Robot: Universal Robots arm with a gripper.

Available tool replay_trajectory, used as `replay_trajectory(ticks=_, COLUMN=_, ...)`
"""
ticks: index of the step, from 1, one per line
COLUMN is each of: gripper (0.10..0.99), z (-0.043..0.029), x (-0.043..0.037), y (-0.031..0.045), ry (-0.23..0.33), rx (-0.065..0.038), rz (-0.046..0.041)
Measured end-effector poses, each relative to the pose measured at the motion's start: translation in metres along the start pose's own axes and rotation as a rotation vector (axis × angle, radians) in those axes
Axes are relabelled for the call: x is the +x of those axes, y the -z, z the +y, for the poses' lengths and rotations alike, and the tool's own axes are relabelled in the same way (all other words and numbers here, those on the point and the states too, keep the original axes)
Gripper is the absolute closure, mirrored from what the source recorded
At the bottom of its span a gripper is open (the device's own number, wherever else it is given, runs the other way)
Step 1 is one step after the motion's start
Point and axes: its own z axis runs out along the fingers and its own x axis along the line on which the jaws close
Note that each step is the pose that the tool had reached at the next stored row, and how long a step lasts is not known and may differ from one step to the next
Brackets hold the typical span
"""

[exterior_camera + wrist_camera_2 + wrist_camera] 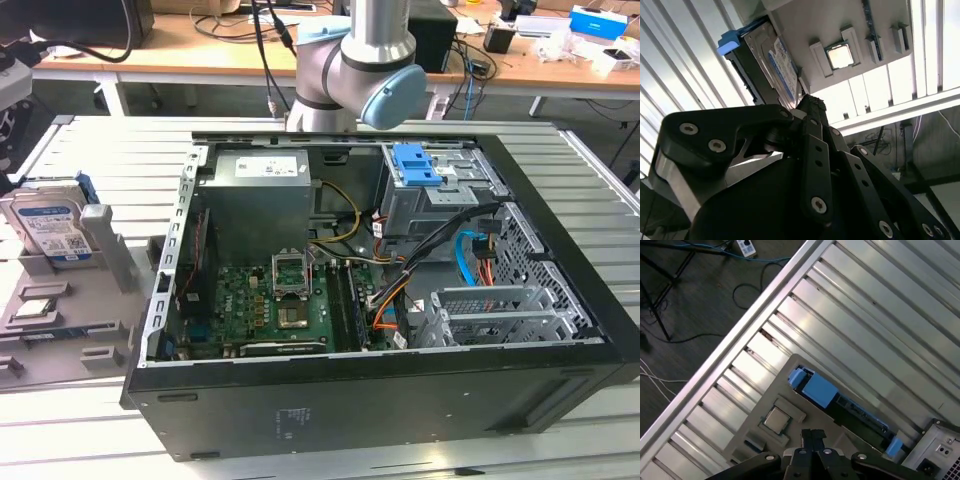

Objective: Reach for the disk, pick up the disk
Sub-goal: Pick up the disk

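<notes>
The disk (48,226) is a silver-grey drive with a white-and-blue label and a blue side frame. It stands on edge in a grey holder (100,262) at the exterior view's left. In both wrist views my gripper (813,436) hangs well above the holder, apart from the disk (850,405). Its black fingertips are together with nothing between them, so it is shut. The second wrist view looks past the gripper (810,104) at the disk's (771,62) labelled face.
A small square silver chip (776,420) lies in the holder beside the disk. The open black computer case (330,415) takes up the middle of the slatted metal table (80,150), with a blue bracket (415,165) inside. Floor and cables (700,295) lie beyond the table edge.
</notes>
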Motion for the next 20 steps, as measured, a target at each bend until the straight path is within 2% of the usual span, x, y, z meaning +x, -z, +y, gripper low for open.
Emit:
replay_trajectory(ticks=7, gripper=0.980, z=0.0000, x=0.0000, y=0.0000, ry=0.113, rx=0.000, rz=0.0044)
replay_trajectory(ticks=20, gripper=0.980, z=0.0000, x=0.0000, y=0.0000, ry=0.277, rx=0.000, rz=0.0106)
